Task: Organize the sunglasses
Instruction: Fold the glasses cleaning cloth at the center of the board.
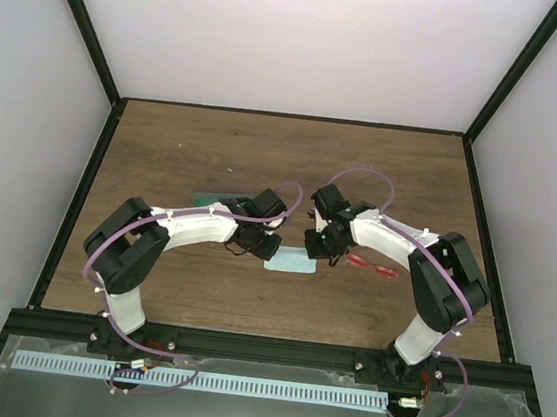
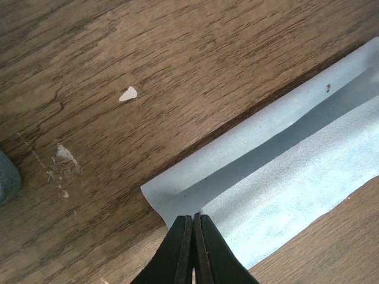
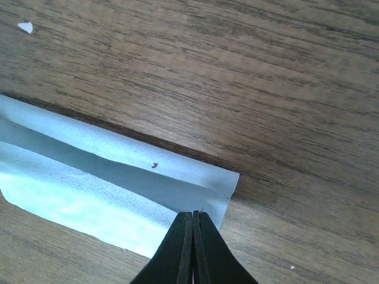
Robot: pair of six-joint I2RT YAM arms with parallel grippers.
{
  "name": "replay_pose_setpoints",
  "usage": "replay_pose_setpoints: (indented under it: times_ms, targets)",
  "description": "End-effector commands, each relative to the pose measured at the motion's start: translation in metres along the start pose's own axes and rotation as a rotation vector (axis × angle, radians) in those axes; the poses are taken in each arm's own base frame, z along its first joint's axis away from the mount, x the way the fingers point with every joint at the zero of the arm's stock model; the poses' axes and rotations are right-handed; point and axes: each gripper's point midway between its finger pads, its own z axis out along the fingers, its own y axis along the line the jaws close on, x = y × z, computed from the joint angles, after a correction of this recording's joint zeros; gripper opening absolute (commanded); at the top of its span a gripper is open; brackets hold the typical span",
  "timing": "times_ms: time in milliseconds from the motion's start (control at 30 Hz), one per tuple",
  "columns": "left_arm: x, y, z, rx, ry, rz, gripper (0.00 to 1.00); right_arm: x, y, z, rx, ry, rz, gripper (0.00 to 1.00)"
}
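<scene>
Light blue cloth (image 1: 289,263) is what you have in both hands just now, not the glasses. Your left hand (image 2: 193,218) is clenched on the cloth's left end and your right hand (image 3: 193,216) on its right end. Both sets of jaws are pressed flat together over the near edge, as far as the wrist views show. Holding the two ends that way keeps the strip taut and straight, and a long crease runs along it, so I judge you are folding it.

The sunglasses (image 1: 373,268) lie on the counter (image 1: 215,151) just right of the cloth, under your right forearm, touched by neither hand. The case (image 1: 214,201) sits to the far left, partly hidden behind your left wrist.
</scene>
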Motion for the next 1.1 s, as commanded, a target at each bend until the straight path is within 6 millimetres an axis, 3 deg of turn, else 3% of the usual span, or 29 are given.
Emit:
replay_pose_setpoints:
  times_ms: [0,300,467,600,833,1067]
  targets:
    - [0.008,0.001,0.008,-0.003,0.024,-0.006,0.04,0.001,0.003,-0.001,-0.004,-0.008,-0.008,0.01]
    - [0.009,0.000,0.007,0.003,0.021,-0.007,0.04,0.002,0.005,-0.002,-0.016,-0.007,-0.008,0.01]
    - [0.010,-0.002,0.008,0.016,0.026,-0.007,0.13,0.004,0.006,-0.003,-0.020,-0.009,-0.008,0.11]
    - [0.011,-0.001,0.007,0.015,0.025,-0.006,0.21,-0.002,0.008,-0.010,-0.026,-0.035,-0.010,0.12]
    - [0.008,-0.003,0.001,0.023,0.001,0.002,0.24,-0.015,0.015,-0.017,-0.041,-0.067,-0.011,0.12]
    - [-0.004,-0.009,-0.011,0.049,-0.057,-0.002,0.24,-0.015,0.018,-0.002,-0.062,-0.037,-0.006,0.09]
